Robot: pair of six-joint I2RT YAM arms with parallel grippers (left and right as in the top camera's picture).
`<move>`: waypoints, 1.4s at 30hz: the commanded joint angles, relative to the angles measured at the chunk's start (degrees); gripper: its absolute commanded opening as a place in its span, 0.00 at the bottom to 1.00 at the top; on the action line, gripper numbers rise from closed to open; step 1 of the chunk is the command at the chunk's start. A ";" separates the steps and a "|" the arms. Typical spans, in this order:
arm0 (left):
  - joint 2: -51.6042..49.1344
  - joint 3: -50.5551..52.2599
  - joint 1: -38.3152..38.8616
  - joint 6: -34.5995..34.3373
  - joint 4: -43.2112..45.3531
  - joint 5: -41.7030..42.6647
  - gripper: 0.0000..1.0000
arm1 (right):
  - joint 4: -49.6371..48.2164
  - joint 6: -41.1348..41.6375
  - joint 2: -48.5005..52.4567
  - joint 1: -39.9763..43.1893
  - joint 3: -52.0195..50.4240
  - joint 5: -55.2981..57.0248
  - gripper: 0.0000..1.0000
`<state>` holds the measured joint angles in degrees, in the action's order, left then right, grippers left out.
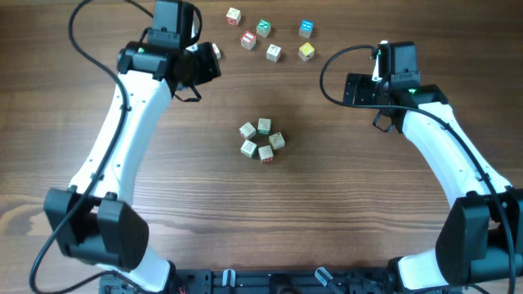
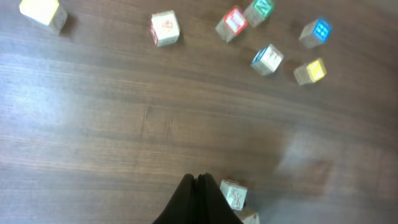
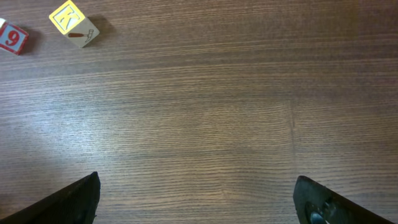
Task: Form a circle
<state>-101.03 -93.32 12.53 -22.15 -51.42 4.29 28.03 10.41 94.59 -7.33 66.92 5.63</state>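
A wooden table [image 1: 327, 212] is seen from above, with two white robot arms.

At far left, the left gripper [image 1: 208, 64] has its jaws pressed fully together and holds nothing. In its wrist view the dark fingertips [image 2: 188, 198] meet in a point. One small cube [image 2: 234, 193] shows just beside them on the right, but it lies on the table well below them. Ahead of those jaws lie the loose cubes [image 1: 273, 52], scattered.

Between the arms, well apart from both pairs of jaws, sits the circle [image 1: 265, 152], five tiny whitish cubes packed in a tight ring.

At right, the right gripper [image 1: 359, 88] stands wide open and empty. Its fingers [image 3: 78, 199] sit at the lower corners of its wrist view, with bare wood between them.

The cubes look light and hard, and likely to slide on the smooth wood, so a clumsy touch could scatter the ring. It is probably best to take one cube at a time, pinched across two opposite flat faces, or to nudge an outer face with closed tips.

Only the overhead view shows the ring whole. The right wrist view lets markings be read: a yellow cube [image 3: 74, 23] with a K and a red cube [image 3: 12, 37] with a 9, both far ahead-left of the open jaws.
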 commanded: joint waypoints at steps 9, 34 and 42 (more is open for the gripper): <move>-8.74 -0.04 5.44 -2.54 -21.33 1.40 0.04 | -0.15 0.15 -0.20 0.02 0.48 0.76 1.00; -13.77 0.00 16.50 -2.54 4.63 -2.08 0.04 | -3.82 9.46 -0.20 17.16 0.48 -0.07 1.00; -17.64 0.46 16.50 -2.56 9.55 -2.93 0.04 | -3.82 9.46 -0.20 17.16 0.48 -0.07 1.00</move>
<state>-117.40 -93.08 28.77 -24.34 -43.22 2.83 24.18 19.29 94.59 9.87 66.92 5.63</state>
